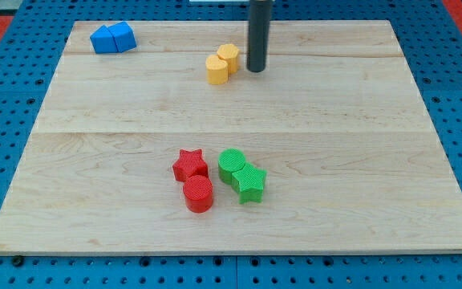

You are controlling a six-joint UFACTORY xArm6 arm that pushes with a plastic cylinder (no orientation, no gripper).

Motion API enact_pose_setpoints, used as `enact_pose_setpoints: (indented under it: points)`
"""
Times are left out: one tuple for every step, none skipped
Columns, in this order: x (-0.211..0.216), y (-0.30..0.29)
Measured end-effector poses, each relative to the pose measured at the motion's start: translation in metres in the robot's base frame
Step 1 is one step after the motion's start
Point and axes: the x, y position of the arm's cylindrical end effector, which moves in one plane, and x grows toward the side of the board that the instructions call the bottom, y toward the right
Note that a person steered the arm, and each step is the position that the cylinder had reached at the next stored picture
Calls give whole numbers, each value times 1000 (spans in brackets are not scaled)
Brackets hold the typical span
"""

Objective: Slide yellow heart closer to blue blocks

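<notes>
The yellow heart (223,64) sat near the top of the wooden board (359,104), and it was one of two small yellow pieces touching each other. My tip (256,70) stood just beside it on the view's right, not touching it. There were no jaws here, only a straight rod, so nothing could open or pinch. The blue blocks (112,38) waited well apart at the top left corner. You should have pushed slowly to the view's left and a little up, staying behind the heart's middle so it did not spin away.
</notes>
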Motion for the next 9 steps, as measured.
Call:
enact_pose_setpoints:
  points:
    - [1,-43]
    - [1,-91]
    - [10,-78]
    - [45,-35]
    - [36,-110]
    - [5,-149]
    - [-24,-180]
    - [-31,-177]
    - [-49,-109]
